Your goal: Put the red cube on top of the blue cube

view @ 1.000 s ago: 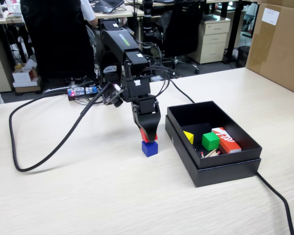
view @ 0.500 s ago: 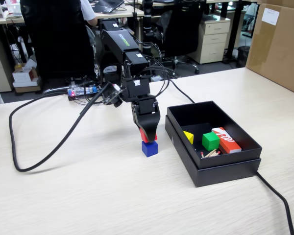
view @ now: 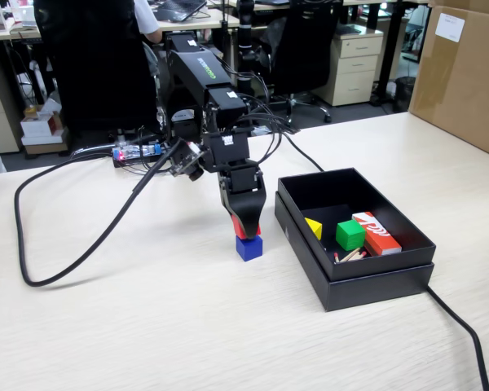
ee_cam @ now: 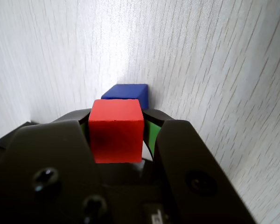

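Note:
My gripper points down and is shut on the red cube, which shows between the black jaws. The red cube sits right above the blue cube on the pale wooden table, and its underside looks level with the blue cube's top. In the wrist view the red cube fills the gap between the jaws of the gripper, with green pads at its sides. The blue cube peeks out just beyond it.
An open black box stands right of the cubes with a yellow piece, a green cube and a red-orange lettered box inside. A black cable loops across the table's left. A cardboard box stands back right.

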Available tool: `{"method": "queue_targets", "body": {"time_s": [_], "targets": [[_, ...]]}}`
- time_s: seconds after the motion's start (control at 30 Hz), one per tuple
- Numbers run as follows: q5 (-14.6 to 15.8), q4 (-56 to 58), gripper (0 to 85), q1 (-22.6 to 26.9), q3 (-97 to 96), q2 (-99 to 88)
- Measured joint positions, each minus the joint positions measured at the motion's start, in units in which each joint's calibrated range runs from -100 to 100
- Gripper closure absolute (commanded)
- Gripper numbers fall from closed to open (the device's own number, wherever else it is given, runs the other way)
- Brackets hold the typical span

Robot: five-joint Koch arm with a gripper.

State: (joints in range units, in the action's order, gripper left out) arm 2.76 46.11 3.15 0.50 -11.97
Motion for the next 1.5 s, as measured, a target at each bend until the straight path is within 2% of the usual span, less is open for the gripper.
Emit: {"method": "queue_targets", "body": {"time_s": [0.13,0.43,0.5,0.6,0.77,0.9,1.2,1.5], "targets": [[0.00,0.00,79.7,0.05,0.00,0.52],[-0.05,0.00,62.4,0.10,-0.18,0.91],[-0.05,0.00,62.2,0.10,-0.18,0.91],[-0.05,0.00,57.6,0.10,-0.18,0.91],[-0.05,0.00,57.1,0.20,-0.18,0.91],[-0.05,0.00,44.7,0.20,-0.18,1.04],[-0.10,0.00,41.2,0.29,-1.55,-0.52],[-0.24,0.00,39.0,0.34,-6.85,-11.13]]}}
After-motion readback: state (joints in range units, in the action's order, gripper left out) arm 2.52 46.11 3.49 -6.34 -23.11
